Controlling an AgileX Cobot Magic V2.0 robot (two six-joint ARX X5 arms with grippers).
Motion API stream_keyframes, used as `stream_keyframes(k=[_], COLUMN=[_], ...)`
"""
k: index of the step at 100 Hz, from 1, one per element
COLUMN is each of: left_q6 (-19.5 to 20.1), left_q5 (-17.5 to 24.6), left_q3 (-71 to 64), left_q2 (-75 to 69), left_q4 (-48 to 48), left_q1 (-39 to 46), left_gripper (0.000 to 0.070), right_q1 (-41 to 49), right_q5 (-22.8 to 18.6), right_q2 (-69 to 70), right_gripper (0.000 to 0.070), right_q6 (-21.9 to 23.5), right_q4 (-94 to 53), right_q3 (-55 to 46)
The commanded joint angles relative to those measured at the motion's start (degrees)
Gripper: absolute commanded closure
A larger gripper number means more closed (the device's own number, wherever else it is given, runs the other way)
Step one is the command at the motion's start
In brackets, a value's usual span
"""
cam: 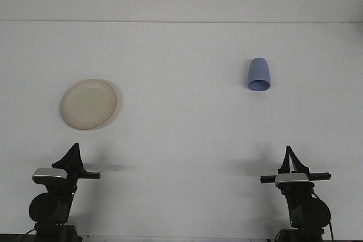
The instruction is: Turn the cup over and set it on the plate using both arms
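Note:
A blue cup (258, 75) rests on the white table at the right rear, its narrow end pointing away and its wide rim toward me. A round beige plate (89, 103) lies flat on the left side of the table. My left gripper (74, 147) is low at the near left, well short of the plate, shut and holding nothing. My right gripper (289, 149) is low at the near right, well short of the cup, also shut and holding nothing.
The white table (181, 134) stretches back to a pale wall. Nothing but bare surface lies between the plate and the cup.

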Motion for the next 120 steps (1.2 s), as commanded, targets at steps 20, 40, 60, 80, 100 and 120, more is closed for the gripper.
stream_keyframes(k=[20,40,60,80,100,120], left_q6=[-0.4,-0.4,-0.4,-0.4,-0.4,-0.4], left_q5=[-0.2,-0.2,-0.2,-0.2,-0.2,-0.2], left_q3=[-1.1,-1.1,-1.1,-1.1,-1.1,-1.1], left_q2=[-0.1,-0.1,-0.1,-0.1,-0.1,-0.1], left_q4=[0.5,0.6,0.6,0.6,0.6,0.5], left_q1=[-0.1,-0.1,-0.1,-0.1,-0.1,-0.1], left_gripper=[0.0686,0.0686,0.0686,0.0686,0.0686,0.0686], right_q1=[0.0,0.0,0.0,0.0,0.0,0.1], right_q5=[0.0,-0.7,0.1,1.7,1.5,-3.0], right_q2=[0.0,0.0,0.0,1.0,13.4,31.6], right_gripper=[0.0700,0.0700,0.0700,0.0700,0.0700,0.0128], right_q6=[0.2,6.7,21.7,30.4,26.6,19.8], right_q4=[1.0,1.0,1.0,2.9,-1.1,-2.4], right_q3=[-0.1,-0.1,-0.1,4.0,17.8,30.3])
